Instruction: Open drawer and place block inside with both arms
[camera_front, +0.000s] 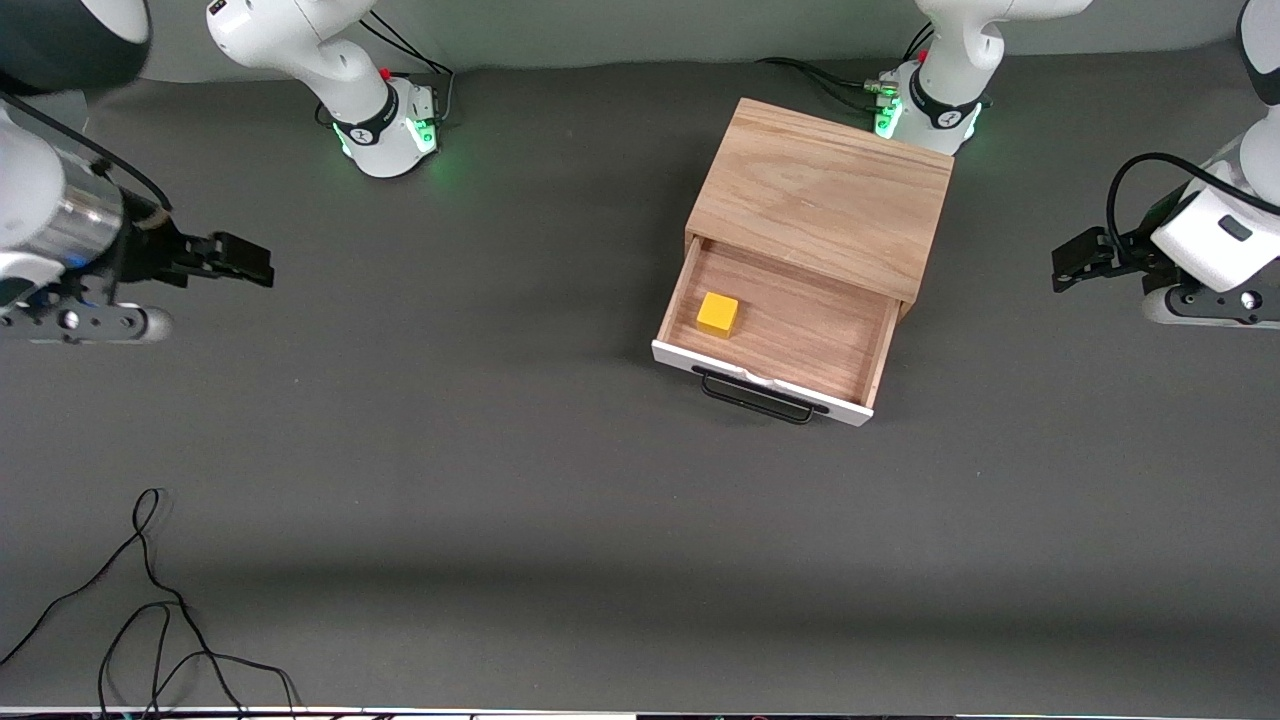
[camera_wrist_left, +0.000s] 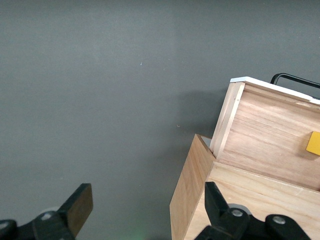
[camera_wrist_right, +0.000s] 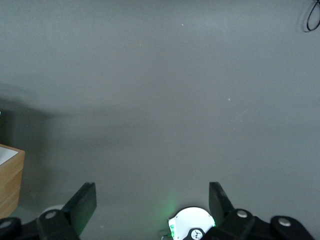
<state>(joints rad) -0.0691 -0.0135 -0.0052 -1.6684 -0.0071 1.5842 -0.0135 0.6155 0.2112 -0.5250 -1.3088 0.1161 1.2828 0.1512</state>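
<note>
- The block (camera_front: 717, 314) already lies in the open drawer (camera_front: 790, 335), centre-right of the front frame; shutting it hard could jolt it.
- Left end effector (camera_front: 1068, 262) and right end effector (camera_front: 262, 262) hover at the frame edges, fingers apart, empty; a careless sweep could knock the oak box (camera_front: 820, 195).

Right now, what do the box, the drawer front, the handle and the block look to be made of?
Box: light oak-like wood, visible grain, matte. Drawer front: smooth white panel, probably painted or laminated. Handle: thin black bar, likely metal wire. Block: uniform bright yellow, plastic or painted wood; cannot tell which.
</note>
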